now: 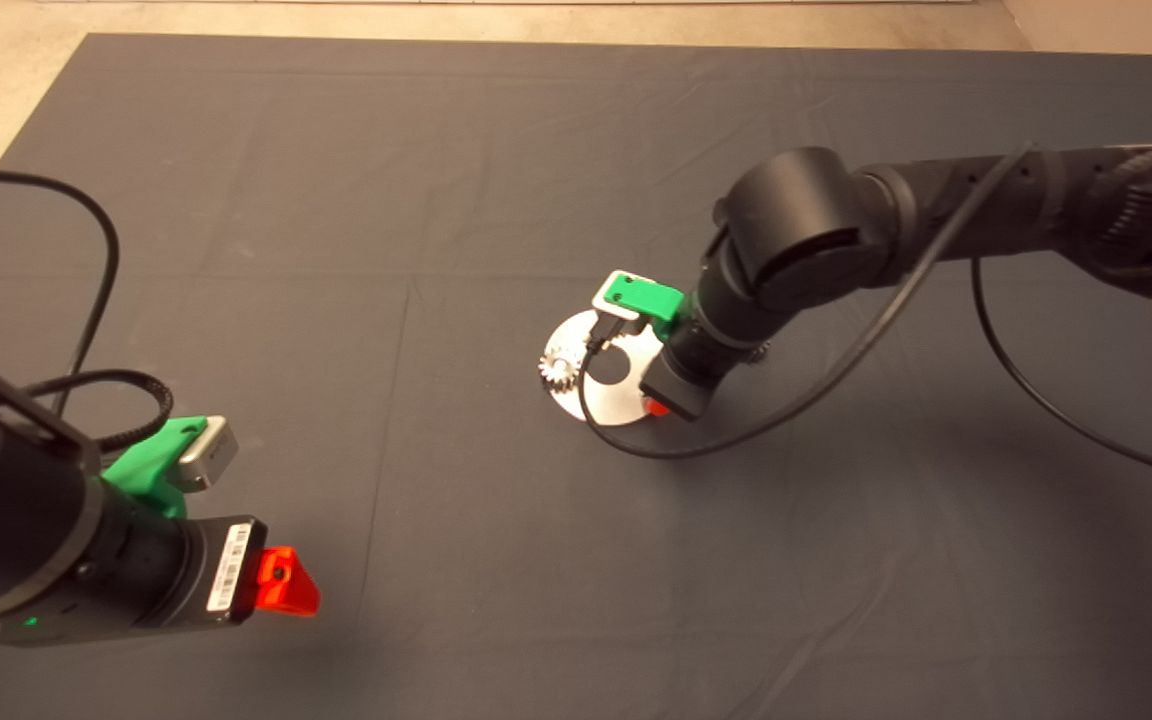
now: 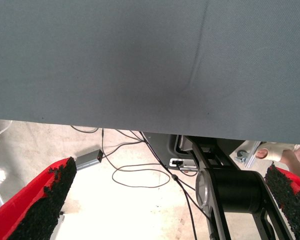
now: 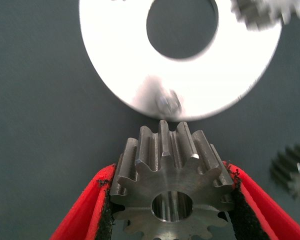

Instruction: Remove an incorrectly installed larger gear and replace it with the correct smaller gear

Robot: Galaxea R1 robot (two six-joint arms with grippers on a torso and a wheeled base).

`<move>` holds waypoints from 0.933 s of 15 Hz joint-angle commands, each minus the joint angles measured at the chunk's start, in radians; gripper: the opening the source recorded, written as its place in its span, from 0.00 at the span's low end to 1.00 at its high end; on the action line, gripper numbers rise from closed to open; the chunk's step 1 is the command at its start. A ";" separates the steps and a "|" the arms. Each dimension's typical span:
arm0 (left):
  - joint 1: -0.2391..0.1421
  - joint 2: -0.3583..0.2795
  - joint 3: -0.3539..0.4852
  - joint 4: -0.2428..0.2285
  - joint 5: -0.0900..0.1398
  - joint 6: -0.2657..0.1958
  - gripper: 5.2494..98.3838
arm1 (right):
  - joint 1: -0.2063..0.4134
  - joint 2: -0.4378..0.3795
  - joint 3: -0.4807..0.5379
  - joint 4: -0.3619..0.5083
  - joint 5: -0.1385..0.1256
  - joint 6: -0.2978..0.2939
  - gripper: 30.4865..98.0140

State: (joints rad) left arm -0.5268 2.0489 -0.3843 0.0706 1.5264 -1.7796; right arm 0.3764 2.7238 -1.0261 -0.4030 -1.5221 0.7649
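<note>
Larger gear [image 3: 172, 195] is clamped between the right gripper [image 3: 172, 210] fingers, just off the disc plate's [image 3: 115, 60] edge by an empty peg [image 3: 168, 102]; fitting looks next. Smaller gear [image 3: 292, 172], probably, lies nearby on the mat, not yet fitted. Left gripper [image 2: 165, 200] idles, fingers apart.
</note>
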 commanded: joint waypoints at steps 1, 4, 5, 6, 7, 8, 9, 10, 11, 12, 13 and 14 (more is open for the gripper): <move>-0.007 -0.002 0.015 -0.023 0.127 0.002 0.99 | 0.039 -0.100 0.089 -0.010 -0.136 0.030 0.29; -0.007 0.000 0.015 -0.023 0.127 0.002 0.99 | 0.036 -0.106 0.091 0.015 -0.136 0.030 0.29; -0.006 0.000 0.015 -0.023 0.126 0.002 0.99 | 0.035 -0.115 0.092 0.015 -0.136 0.030 0.29; -0.006 -0.001 0.015 -0.023 0.127 0.002 0.99 | 0.031 -0.122 0.092 0.015 -0.136 0.030 0.29; -0.006 -0.002 0.015 -0.023 0.127 0.002 0.99 | 0.027 -0.132 0.094 0.015 -0.136 0.030 0.29; -0.006 0.000 0.015 -0.023 0.127 0.002 0.99 | 0.024 -0.147 0.106 0.015 -0.136 0.028 0.29; -0.006 0.000 0.015 -0.023 0.127 0.002 0.99 | 0.019 -0.165 0.112 0.015 -0.136 0.028 0.29; -0.006 0.000 0.015 -0.023 0.127 0.002 0.99 | 0.010 -0.182 0.112 0.015 -0.136 0.027 0.29; -0.006 0.000 0.015 -0.023 0.127 0.003 0.99 | 0.002 -0.195 0.114 0.015 -0.136 0.025 0.29; -0.006 -0.002 0.015 -0.023 0.127 0.009 0.99 | -0.002 -0.210 0.118 0.015 -0.136 0.022 0.29; -0.006 -0.002 0.015 -0.023 0.126 0.011 0.99 | -0.004 -0.215 0.120 0.015 -0.136 0.019 0.29; -0.006 -0.002 0.015 -0.023 0.127 0.011 0.99 | -0.010 -0.218 0.120 0.015 -0.136 0.019 0.29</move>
State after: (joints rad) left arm -0.5266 2.0498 -0.3843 0.0706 1.5264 -1.7743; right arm 0.3645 2.5534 -0.9355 -0.3964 -1.5336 0.7864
